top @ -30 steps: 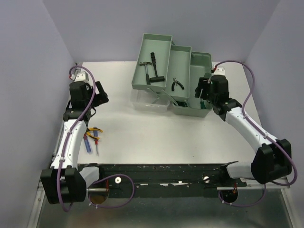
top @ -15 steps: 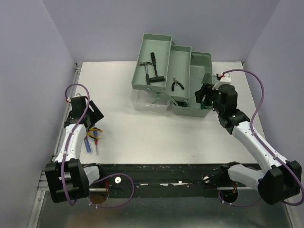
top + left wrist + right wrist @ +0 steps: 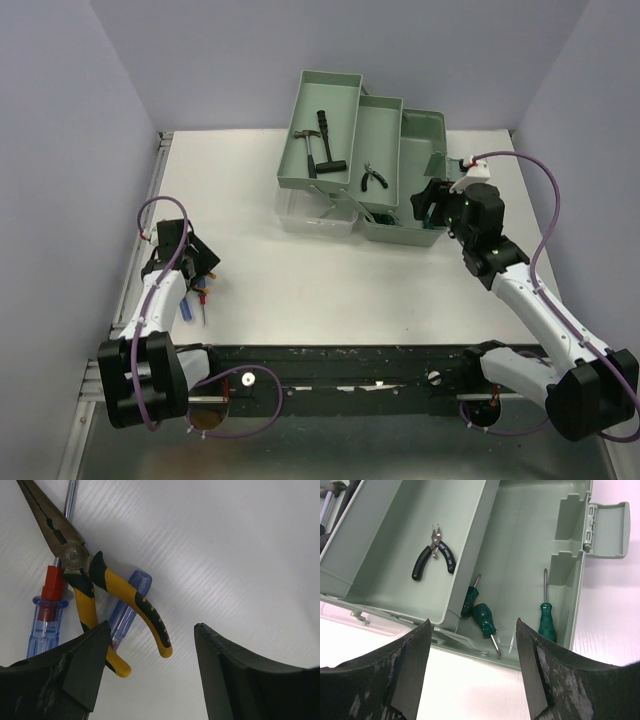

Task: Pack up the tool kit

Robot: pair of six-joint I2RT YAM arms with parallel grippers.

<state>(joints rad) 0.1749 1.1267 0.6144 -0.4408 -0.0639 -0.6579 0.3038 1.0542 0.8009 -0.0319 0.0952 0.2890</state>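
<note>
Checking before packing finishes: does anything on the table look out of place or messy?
Yes. The yellow-handled pliers lie crossed over two blue-handled screwdrivers in a loose heap on the left side of the table, outside the toolbox, while other tools sit inside it.

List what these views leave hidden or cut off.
- Left wrist view: the yellow-handled pliers' nose is cut by the top edge; the blue screwdrivers' lower ends vanish behind the left gripper's finger.
- Top view: the left gripper covers most of those tools.
- Right wrist view: one green screwdriver lies partly under the tray.
</note>
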